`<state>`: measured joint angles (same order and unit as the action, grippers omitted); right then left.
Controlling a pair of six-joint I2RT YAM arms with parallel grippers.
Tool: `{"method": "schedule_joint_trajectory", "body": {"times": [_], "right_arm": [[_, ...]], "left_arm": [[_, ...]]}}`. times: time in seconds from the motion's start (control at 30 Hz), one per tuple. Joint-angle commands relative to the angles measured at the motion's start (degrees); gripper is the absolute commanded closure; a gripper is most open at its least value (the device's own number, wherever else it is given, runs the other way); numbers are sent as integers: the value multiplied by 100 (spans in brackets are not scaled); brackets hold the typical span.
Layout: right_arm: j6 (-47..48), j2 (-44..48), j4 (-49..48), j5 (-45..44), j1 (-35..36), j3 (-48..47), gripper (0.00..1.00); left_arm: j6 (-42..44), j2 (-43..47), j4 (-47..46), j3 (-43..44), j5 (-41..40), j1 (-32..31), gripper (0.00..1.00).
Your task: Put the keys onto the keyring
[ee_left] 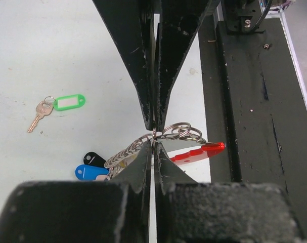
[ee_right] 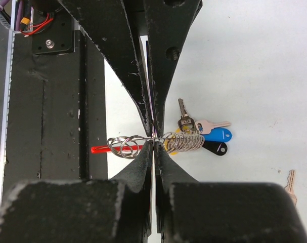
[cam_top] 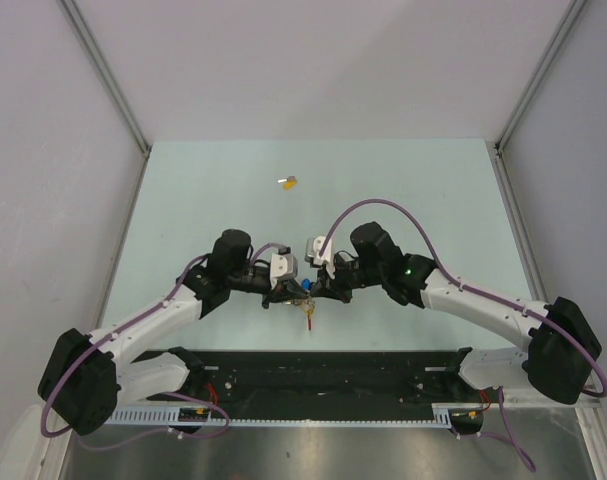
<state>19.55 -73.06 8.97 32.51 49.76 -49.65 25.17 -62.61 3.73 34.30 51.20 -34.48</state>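
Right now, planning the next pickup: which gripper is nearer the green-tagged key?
Right. The green-tagged key lies alongside the right gripper; the left gripper ends short of it, at the keyring.

Green-headed key [ee_left: 67, 103], yellow-headed key [cam_top: 288, 182]; keyring [ee_left: 196, 153] silver, red, blue

Green key [ee_left: 68, 103] lying flat, alone. Yellow key [cam_top: 288, 182] lying well apart, farther back. Keyring [ee_right: 186, 142] being pinched at wire rings, blue, black, red tags trailing.
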Motion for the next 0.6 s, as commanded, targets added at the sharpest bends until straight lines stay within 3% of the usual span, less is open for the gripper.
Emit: {"method": "schedule_joint_trajectory", "body": {"times": [0.0,0.2,0.57], "right_arm": [[-100,142,-168,10,43,-256,96],[-513,669,-133,202,-370,-256,68],[-1559,1092,-124,-877,-1161,60,45]], "left_arm": [[-135,179,-346,165,84,-33,100],[-530,591,-891,-143,-92,-33,100],[-1251,1233,-760,-310,-979,-24,100]]}}
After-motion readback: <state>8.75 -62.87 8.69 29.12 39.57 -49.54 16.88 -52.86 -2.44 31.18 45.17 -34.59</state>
